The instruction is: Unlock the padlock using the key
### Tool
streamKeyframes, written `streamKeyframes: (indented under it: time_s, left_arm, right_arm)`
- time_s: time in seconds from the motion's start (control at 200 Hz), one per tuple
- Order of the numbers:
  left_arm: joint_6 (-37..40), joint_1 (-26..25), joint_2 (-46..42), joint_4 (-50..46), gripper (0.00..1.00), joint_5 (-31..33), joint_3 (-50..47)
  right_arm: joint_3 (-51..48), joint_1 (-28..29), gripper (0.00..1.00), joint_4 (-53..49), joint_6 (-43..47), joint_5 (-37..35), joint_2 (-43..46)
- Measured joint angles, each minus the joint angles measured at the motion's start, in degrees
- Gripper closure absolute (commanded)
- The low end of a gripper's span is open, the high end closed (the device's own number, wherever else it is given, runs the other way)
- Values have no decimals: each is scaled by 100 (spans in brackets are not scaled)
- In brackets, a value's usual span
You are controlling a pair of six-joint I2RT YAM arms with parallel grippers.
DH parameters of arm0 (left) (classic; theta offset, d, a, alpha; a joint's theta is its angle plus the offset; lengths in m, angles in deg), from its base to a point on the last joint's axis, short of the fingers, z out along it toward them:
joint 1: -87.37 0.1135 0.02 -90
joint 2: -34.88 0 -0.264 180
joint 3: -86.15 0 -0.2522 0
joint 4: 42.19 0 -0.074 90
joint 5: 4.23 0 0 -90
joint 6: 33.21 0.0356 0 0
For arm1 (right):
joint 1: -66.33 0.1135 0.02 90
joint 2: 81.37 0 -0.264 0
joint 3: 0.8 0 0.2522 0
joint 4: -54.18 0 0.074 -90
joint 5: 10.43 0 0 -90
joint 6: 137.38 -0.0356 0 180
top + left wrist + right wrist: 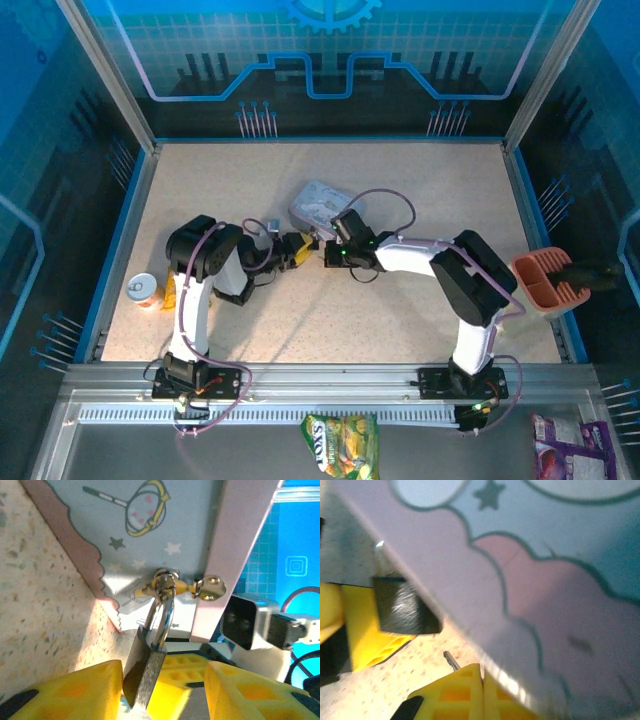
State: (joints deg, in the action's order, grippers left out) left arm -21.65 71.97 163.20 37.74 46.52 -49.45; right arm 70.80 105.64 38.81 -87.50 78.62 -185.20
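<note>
— Since the wrist cameras sit closest, what does the left gripper [164, 679] show?

— Its yellow fingers [75, 692] stand spread at the bottom of the left wrist view. The padlock [142, 672] hangs between them, its dark body edge-on and close against the finger on the picture's left, with a gap to the other one.

— And the right gripper [481, 674]?

— Two yellow fingers pressed together on the key [451, 660]. Just a thin metal tip sticks out above them, pointing up towards the padlock's dark body — near it, but apart from it.

— Beyond the fingers?

— The silver shackle [164, 612] rises from the body and passes through a small metal loop on the tin [165, 525], a pale-blue box printed with stars and pink cloud shapes. In the right wrist view the tin's printed side looms close and blurred.

— From above?

— Both arms reach in to the middle of the speckled table [420, 320], with the grippers tip to tip just in front of the tin. A small can [144, 290] stands near the left edge. A snack bag [340, 445] lies on the front ledge, between the two bases.
</note>
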Motion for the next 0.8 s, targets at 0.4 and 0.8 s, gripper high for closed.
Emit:
streamKeyframes:
  time_s: [0.4, 0.8]
  left_arm:
    - [315, 63, -546, 17, 52, 2, -925]
    - [815, -33, -1462, -782, 54, -24, -1475]
  right_arm:
    - [-654, -50, 100, 254, 184, 365, 1373]
    - [-654, -55, 100, 186, 127, 557, 2199]
